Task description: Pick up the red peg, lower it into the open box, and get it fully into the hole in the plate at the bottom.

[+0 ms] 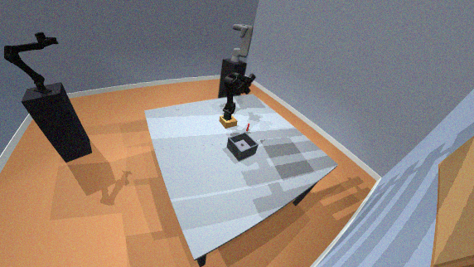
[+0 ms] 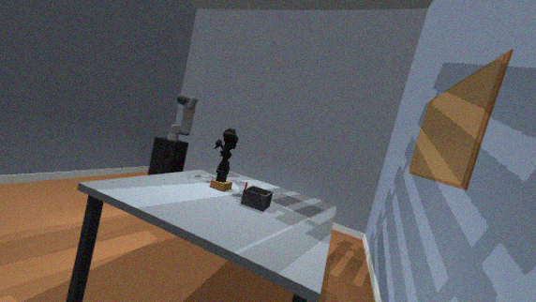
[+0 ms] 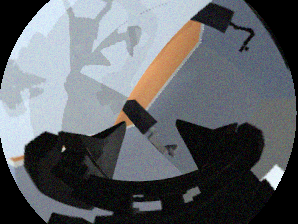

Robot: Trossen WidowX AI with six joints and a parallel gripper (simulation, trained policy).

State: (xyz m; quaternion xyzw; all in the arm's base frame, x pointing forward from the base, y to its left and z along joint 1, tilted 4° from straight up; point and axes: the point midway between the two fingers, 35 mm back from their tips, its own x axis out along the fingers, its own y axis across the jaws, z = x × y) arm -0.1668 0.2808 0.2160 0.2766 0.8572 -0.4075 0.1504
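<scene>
Wrist view: my tool is spread wide, with nothing between its fingertips. Top and exterior views: my arm stands on a yellow block, near the open box, its raised tool well apart from that box. The red peg is upright on the desk, outside and near the box.

A pale grey jointed arm tops a dark box-shaped pedestal at the far end. A black jointed arm stands on a tall black pedestal at left; a flat orange-brown panel is at the right wall.
</scene>
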